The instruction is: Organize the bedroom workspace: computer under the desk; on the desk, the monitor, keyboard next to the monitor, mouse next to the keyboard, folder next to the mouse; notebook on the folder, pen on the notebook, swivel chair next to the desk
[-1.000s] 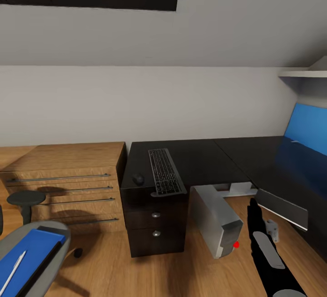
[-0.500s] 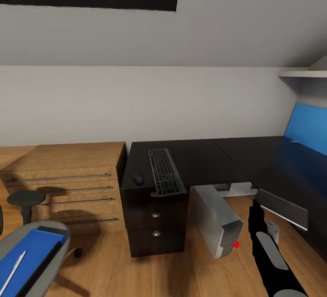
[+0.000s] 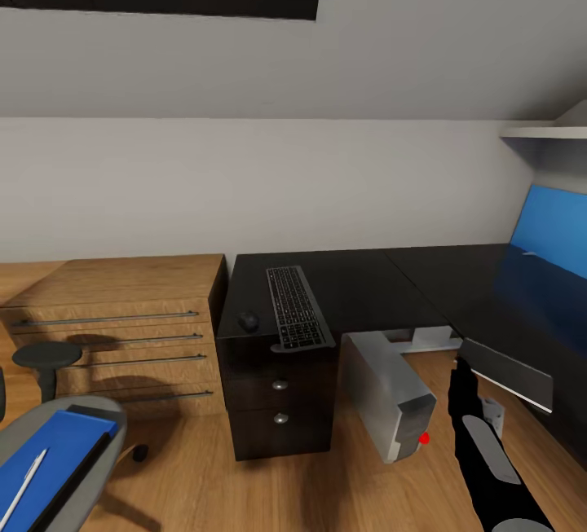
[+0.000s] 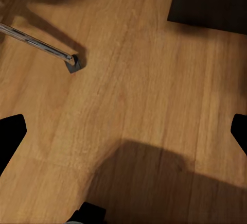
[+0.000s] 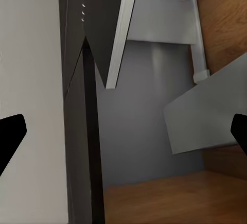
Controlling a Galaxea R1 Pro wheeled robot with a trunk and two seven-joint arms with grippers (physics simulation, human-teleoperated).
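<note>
The boxy light-grey computer tower (image 3: 390, 404) stands beside the glossy black desk (image 3: 383, 283), just left of the right gripper (image 3: 457, 371). Both grippers' fingers look spread apart, holding nothing.

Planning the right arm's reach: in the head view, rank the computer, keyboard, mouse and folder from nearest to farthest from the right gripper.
1. computer: on the floor just beside the right gripper.
2. keyboard: on the desk's near end.
3. mouse: left of the keyboard.
4. folder: far left, on the swivel chair.

Home office/bedrm — desk (image 3: 367, 283) w/ keyboard (image 3: 296, 307), wooden drawers (image 3: 114, 328).
</note>
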